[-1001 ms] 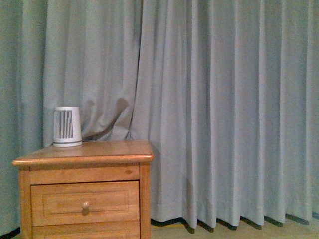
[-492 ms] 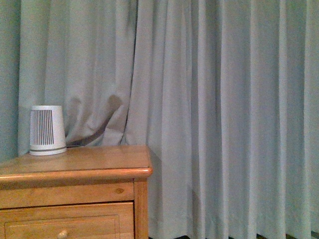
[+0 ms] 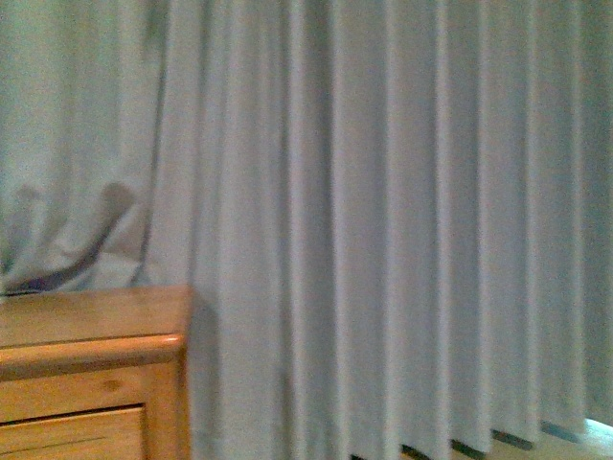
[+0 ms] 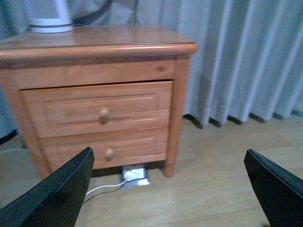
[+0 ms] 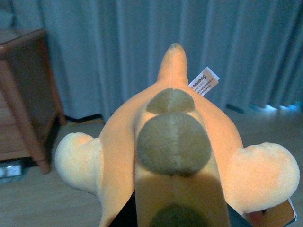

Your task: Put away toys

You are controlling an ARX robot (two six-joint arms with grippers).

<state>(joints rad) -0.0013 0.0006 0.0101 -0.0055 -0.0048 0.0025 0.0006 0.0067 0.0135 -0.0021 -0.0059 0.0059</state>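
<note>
We log the orange plush toy (image 5: 173,137) clamped in our right gripper (image 5: 179,218), off the floor, beside the nightstand (image 4: 94,52). Our left gripper (image 4: 168,153): jaws wide apart, empty, facing the nightstand. Front view since earlier: nightstand slid leftward; white heater (image 4: 49,21) left frame.

An orange plush toy (image 5: 173,142) fills the right wrist view, soft and rounded, held up clear of the floor (image 5: 42,203). Taking its tapered tip as twelve o'clock, pale yellow rounded lobes jut out at about four and eight o'clock. Olive-brown oval patches run down its middle, and a white printed label (image 5: 204,81) sticks out at one o'clock.
</note>
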